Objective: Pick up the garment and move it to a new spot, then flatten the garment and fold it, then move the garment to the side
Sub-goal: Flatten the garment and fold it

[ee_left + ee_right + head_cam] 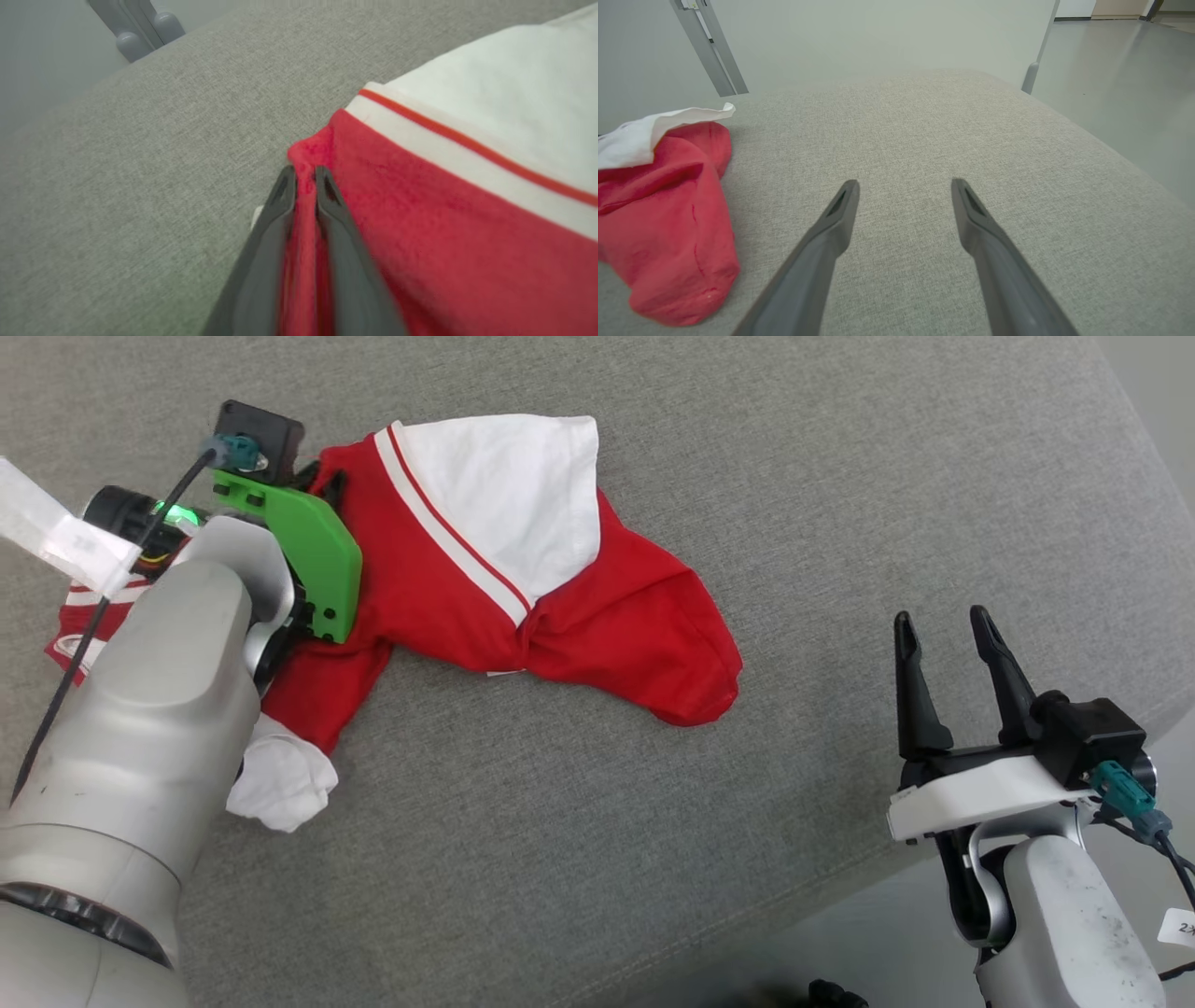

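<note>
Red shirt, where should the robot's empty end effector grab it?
Grab the red shirt at its rounded, bunched-up end, coming from the robot's right, low over the cushion. That puffy end sits nearest the open right end effector; the left end effector pinches the opposite edge.

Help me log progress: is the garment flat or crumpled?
Crumpled: the garment lies bunched on the grey cushion, white panel folded over red; the left gripper pinches its red edge.
</note>
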Motion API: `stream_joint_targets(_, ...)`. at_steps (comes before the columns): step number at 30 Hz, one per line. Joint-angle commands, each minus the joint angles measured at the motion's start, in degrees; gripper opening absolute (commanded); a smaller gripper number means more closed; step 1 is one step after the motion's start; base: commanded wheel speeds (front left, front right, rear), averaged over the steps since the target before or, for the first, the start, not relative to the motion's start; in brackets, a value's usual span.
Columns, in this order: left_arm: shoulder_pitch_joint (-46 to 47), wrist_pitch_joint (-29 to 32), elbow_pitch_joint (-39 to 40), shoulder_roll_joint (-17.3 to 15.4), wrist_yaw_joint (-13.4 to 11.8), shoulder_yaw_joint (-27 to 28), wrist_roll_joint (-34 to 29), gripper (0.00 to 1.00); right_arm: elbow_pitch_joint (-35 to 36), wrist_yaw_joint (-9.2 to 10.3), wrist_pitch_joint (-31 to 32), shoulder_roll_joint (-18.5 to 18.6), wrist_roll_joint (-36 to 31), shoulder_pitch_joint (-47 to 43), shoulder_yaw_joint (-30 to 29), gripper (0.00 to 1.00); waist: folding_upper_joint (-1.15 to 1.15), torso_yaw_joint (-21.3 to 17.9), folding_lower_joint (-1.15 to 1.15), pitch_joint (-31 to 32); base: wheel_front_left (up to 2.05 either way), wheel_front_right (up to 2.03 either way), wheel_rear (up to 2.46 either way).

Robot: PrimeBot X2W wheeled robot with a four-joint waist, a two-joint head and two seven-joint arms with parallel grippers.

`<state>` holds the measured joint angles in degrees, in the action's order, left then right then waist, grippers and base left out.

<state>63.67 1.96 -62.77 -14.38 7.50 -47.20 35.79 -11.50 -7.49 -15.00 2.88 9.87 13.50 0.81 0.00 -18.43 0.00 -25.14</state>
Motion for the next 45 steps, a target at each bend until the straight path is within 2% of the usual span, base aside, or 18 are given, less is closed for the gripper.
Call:
stream_joint_targets(1,0.47,-1.31,0.00,-0.02,-0.07,-0.55,0.66,0.00,0.17,0.00,-0.26,-0.02,-0.46,-0.09,-0.16,1.00,0.00,1.04,0.00,0.41,0.00,0.00,0.00)
stream_joint_targets(9,1.61,-8.91,0.72,1.13,-0.07,-2.89,2.47,0.00,-0.27,0.00,-0.24,0.07,-1.46,-0.83,-0.22,1.00,0.00,4.97,0.00,3.96,0.00,0.00,0.00)
stream_joint_targets(14,2.10,-15.38,2.83,1.79,-0.07,-2.29,3.81,0.00,-0.53,0.00,-0.24,0.70,-1.61,-2.09,-1.02,1.00,0.00,7.85,0.00,7.01,0.00,0.00,0.00)
stream_joint_targets(18,-0.78,-17.04,6.70,0.93,-0.10,-0.69,4.23,0.00,-0.62,0.00,-0.19,0.79,-1.96,-3.72,-1.59,1.00,0.00,10.55,0.00,9.61,0.00,0.00,0.00)
stream_joint_targets(20,-3.25,-17.15,11.16,-0.38,-0.98,1.36,3.47,0.00,-0.32,0.00,0.06,0.85,-2.14,-4.51,-1.70,1.00,0.00,12.02,0.00,10.75,0.00,0.00,0.00)
stream_joint_targets(26,-19.29,-17.09,27.84,-4.23,-4.87,8.37,0.72,0.00,0.62,0.00,0.92,0.86,-2.14,-6.35,-2.21,1.00,0.00,15.47,0.00,12.92,0.00,0.00,0.00)
stream_joint_targets(30,-31.93,-17.10,35.80,-5.81,-6.87,12.86,0.26,0.00,1.34,0.00,1.73,0.78,-2.28,-7.15,-2.09,1.00,0.00,16.75,0.00,13.75,0.00,0.00,0.00)
stream_joint_targets(36,-47.26,-17.11,41.77,-3.65,-8.36,19.70,-0.63,0.00,1.93,0.00,2.46,0.80,-2.25,-8.03,-1.85,1.00,0.00,17.62,0.00,14.58,0.00,0.00,0.00)
stream_joint_targets(41,-53.43,-17.12,41.68,-0.54,-6.78,23.17,-2.63,0.00,2.01,0.00,2.93,1.15,-1.83,-8.66,-1.62,1.00,0.00,18.20,0.00,15.39,0.00,0.00,0.00)
stream_joint_targets(42,-53.90,-17.11,41.40,-0.01,-6.39,23.87,-3.20,0.24,2.07,0.00,3.12,1.22,-1.77,-8.65,-1.57,1.00,0.00,18.30,0.00,15.52,0.00,0.00,0.00)
stream_joint_targets(43,-54.09,-17.12,41.30,0.24,-6.18,24.48,-3.72,0.82,2.12,0.00,3.19,1.28,-1.72,-8.65,-1.51,1.00,0.00,18.38,0.00,15.63,0.00,0.00,0.00)
stream_joint_targets(44,-53.97,-17.11,41.49,0.59,-6.03,25.47,-4.47,1.00,2.20,0.00,3.30,1.35,-1.63,-8.61,-1.42,1.00,0.00,18.45,0.00,15.75,0.00,0.00,0.00)
stream_joint_targets(45,-53.63,-17.11,41.79,0.82,-5.80,26.32,-5.43,1.00,2.29,0.00,3.24,1.40,-1.58,-8.57,-1.25,1.00,0.00,18.50,0.00,15.89,0.00,0.00,0.00)
